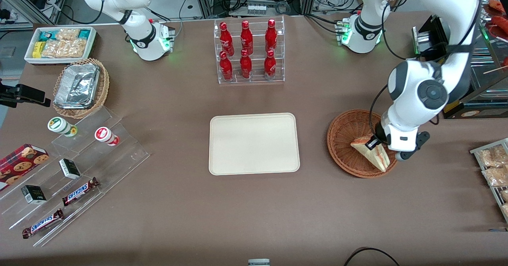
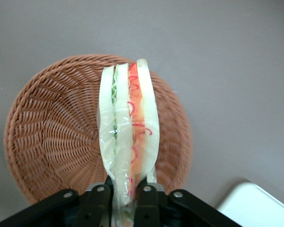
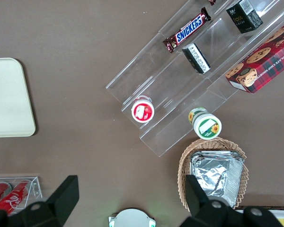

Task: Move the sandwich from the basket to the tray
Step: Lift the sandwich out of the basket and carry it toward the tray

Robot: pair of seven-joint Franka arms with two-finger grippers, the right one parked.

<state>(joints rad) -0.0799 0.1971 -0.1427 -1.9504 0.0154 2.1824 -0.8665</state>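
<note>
Gripper holds the sandwich over the basket

The left arm's gripper (image 1: 375,142) is closed on the sandwich (image 1: 372,153), and in the wrist view its two black fingers (image 2: 97,203) press the wrapped wedge (image 2: 128,137) at one end, with the green and pink-red filling layers showing along the cut edge. The sandwich hangs above the reddish-brown basket (image 1: 343,139), toward the basket's 4 o'clock rim in the front view; I cannot tell if its low end touches the wicker. In the wrist view the basket (image 2: 52,137) lies under the sandwich on the brown desk (image 1: 254,210). The cream tray (image 1: 254,143) sits flat on the desk at 9 o'clock from the basket, near it but not touching, and nothing lies on it.
</note>
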